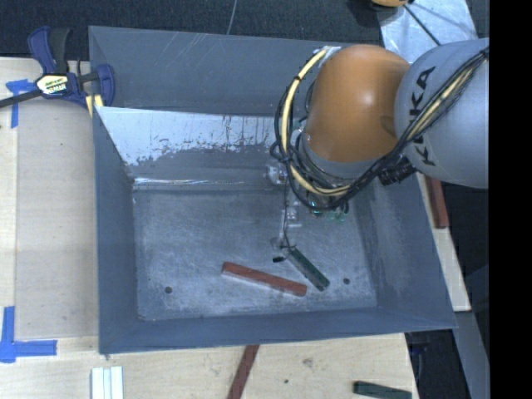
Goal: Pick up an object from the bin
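My gripper (pixel 287 238) hangs below the orange dome, low in the bin's front right part. Its tip is right at the upper left end of a dark green bar (pixel 308 272), which lies slanted on the bin floor. Whether it touches or grips that bar is not visible. A flat reddish-brown stick (pixel 264 278) lies just to the left of and below the gripper, almost level, with its right end close to the green bar.
The arm and its orange cover with cables hang over the bin's right back part. The bin's sloped walls rise on all sides, and the front wall is close behind the two sticks.
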You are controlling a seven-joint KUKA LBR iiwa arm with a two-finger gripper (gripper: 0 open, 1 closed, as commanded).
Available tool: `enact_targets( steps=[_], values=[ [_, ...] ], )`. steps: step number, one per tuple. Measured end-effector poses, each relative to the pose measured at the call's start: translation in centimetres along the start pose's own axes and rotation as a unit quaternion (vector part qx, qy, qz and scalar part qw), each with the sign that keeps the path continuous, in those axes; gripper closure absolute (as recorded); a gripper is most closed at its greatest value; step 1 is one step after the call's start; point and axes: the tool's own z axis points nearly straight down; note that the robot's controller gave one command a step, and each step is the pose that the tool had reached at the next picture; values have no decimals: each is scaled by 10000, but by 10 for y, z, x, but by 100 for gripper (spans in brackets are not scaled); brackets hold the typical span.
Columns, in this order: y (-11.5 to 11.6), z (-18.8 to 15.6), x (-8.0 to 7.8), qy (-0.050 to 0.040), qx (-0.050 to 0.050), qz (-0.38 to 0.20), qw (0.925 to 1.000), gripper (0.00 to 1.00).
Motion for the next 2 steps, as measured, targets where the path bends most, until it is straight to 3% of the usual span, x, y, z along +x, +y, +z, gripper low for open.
enact_targets(
  steps=[1, 2],
  values=[
    [0, -5, -2, -43, -4, 7, 10000, 0],
    [-10, 36, 8, -68, -3, -357, 9993, 0]
  ],
)
